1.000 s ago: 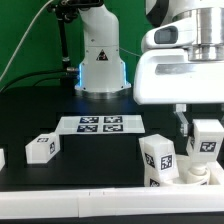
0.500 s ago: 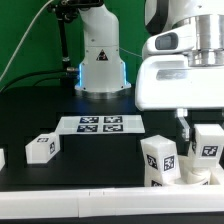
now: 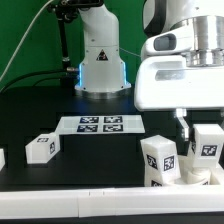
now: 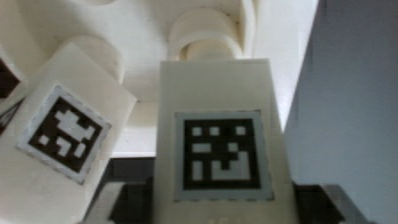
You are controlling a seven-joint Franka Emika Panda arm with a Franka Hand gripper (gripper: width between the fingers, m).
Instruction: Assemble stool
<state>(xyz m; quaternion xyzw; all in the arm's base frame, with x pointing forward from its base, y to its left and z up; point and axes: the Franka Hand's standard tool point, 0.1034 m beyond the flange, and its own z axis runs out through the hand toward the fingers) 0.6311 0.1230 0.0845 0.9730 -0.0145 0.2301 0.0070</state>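
My gripper [image 3: 206, 138] is shut on a white block leg [image 3: 208, 144] with a black-and-white tag and holds it upright over the round white seat [image 3: 192, 180] at the exterior view's lower right. A second tagged leg [image 3: 158, 160] stands upright in the seat just to the left of the held one. In the wrist view the held leg [image 4: 222, 130] fills the middle between my dark fingers [image 4: 128, 200], with my gripper [image 4: 222, 208] closed on it; the standing leg [image 4: 71, 110] is beside it. A third leg [image 3: 41, 147] lies loose on the table at the left.
The marker board [image 3: 100, 124] lies mid-table in front of the robot base [image 3: 100, 60]. Another white piece [image 3: 2, 157] shows at the far left edge. A low white wall [image 3: 90, 194] runs along the front edge.
My gripper with the held leg has moved a little lower. The standing leg and the seat have also shifted slightly to the right.
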